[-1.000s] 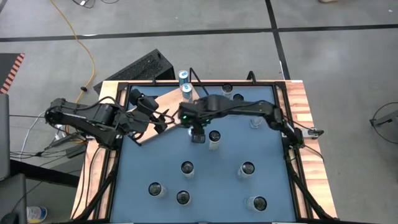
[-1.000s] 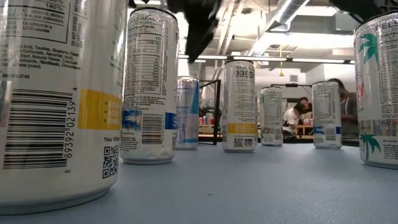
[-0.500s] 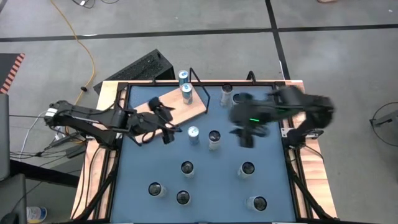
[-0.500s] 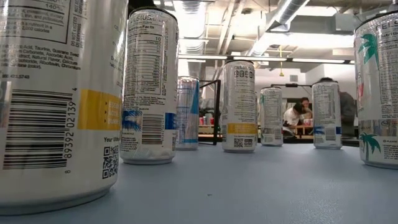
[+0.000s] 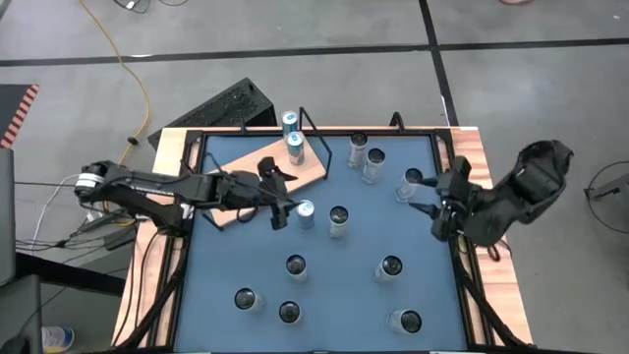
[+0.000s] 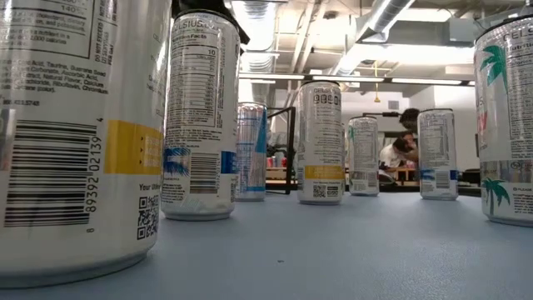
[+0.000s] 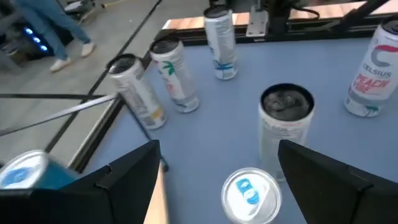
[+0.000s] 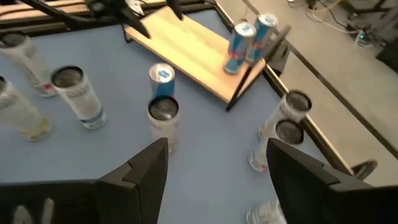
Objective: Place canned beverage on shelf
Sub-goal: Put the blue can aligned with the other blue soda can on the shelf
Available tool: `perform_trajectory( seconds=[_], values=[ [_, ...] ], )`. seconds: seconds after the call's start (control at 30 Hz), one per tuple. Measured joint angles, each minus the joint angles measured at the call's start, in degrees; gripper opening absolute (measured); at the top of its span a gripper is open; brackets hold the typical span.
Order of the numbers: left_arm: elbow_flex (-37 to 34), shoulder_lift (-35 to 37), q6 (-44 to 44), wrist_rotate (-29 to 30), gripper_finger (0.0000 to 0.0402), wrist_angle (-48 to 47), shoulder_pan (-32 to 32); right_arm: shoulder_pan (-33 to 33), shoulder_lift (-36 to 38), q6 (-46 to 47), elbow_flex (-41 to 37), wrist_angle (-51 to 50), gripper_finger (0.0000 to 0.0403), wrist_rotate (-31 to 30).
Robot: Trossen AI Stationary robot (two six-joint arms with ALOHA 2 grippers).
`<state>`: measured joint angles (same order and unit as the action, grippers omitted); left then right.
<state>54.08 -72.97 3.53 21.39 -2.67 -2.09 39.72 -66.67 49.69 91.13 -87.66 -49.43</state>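
Left gripper point(image 5: 282, 205) beside blue-top can point(image 5: 306, 210), near shelf point(image 5: 254, 172).
Fingers spread wide, holding nothing; right gripper point(image 5: 435, 202) likewise parted, empty, at table's right edge.

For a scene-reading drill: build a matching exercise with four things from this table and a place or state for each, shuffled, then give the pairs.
Things:
1. left tool
2. right tool
3. blue-topped can
4. shelf

Places or states:
A. pale board at the table's far left corner, cans at its wire-frame end
B. open, at the table's right edge
C. open, beside the blue-topped can
D. upright on the blue tabletop, just off the shelf

Pairs: 1-C, 2-B, 3-D, 4-A
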Motion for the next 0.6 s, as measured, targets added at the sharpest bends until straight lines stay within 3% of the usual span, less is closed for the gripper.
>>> perform_trajectory(
  seconds=[0.27, 0.6],
  values=[
    [0.0, -7.4, -2.5, 2.8, 0.0313, 6.0, -2.2, 3.3, 3.0, 4.5, -15.4, 7.7, 0.0256, -0.2],
    [0.0, -12.7, -4.1, 11.3, 0.0313, 7.7, -4.5, 4.3, 1.7, 4.5, -18.8, 11.1, 0.0256, -1.9]
  ],
)
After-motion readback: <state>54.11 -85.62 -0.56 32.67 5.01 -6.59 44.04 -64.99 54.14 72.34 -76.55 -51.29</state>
